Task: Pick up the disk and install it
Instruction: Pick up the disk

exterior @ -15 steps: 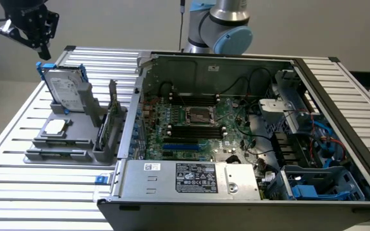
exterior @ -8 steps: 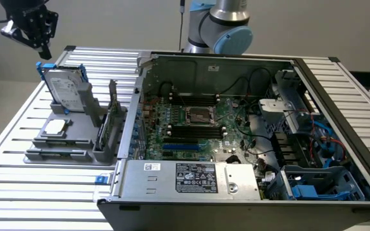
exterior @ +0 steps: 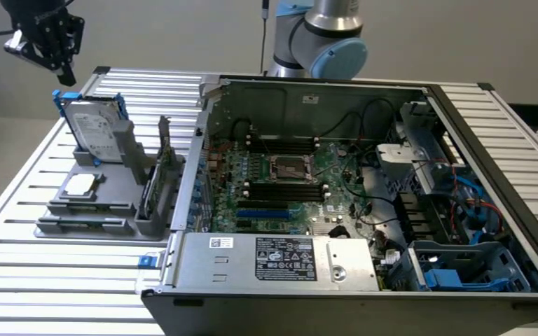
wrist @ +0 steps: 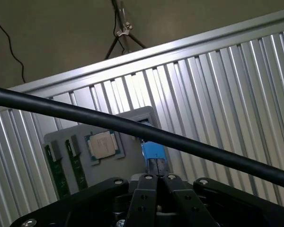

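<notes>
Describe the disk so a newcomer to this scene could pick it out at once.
On the slatted metal table, to the exterior view's left of the open computer case, sits a grey parts holder. The disk stands on edge at its far end: a silver-grey slab with a white label in a bright blue frame, unlike the small square chip lying flat nearer the camera.

The arm is a silver-grey metal tube (exterior: 330, 17) with a rounded joint capped in pale blue plastic (exterior: 341, 57). At its end sits an angular matt black gripper (exterior: 64, 70). Seen from the wrist, its two narrow black fingers (wrist: 146, 194) meet tip to tip. They rise from a broad black base plate (wrist: 85, 203) studded with small round silver screws (wrist: 115, 181). A thick, smooth black cable (wrist: 132, 127) runs across in front.
</notes>
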Action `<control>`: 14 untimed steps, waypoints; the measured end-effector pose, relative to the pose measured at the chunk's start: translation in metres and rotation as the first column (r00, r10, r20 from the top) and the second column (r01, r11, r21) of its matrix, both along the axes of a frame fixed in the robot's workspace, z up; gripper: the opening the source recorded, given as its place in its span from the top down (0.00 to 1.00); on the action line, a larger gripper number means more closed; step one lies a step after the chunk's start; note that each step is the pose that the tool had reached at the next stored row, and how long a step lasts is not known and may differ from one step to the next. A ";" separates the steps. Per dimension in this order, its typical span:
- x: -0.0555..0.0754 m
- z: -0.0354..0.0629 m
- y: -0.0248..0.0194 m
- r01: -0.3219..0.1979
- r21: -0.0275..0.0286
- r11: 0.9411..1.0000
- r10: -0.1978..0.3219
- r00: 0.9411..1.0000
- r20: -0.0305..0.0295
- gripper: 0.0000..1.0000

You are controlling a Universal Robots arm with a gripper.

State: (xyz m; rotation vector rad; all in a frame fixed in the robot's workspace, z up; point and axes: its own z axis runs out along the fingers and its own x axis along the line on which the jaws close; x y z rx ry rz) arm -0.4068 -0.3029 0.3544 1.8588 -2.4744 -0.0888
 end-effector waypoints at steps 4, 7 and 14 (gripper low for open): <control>-0.003 -0.0009 0.0052 -0.007 0.000 1.000 0.007 1.000 0.000 0.89; -0.006 -0.0017 0.0070 -0.022 0.000 1.000 0.022 1.000 0.000 0.89; -0.011 -0.0031 0.0100 -0.075 -0.017 0.997 0.075 0.997 -0.001 0.89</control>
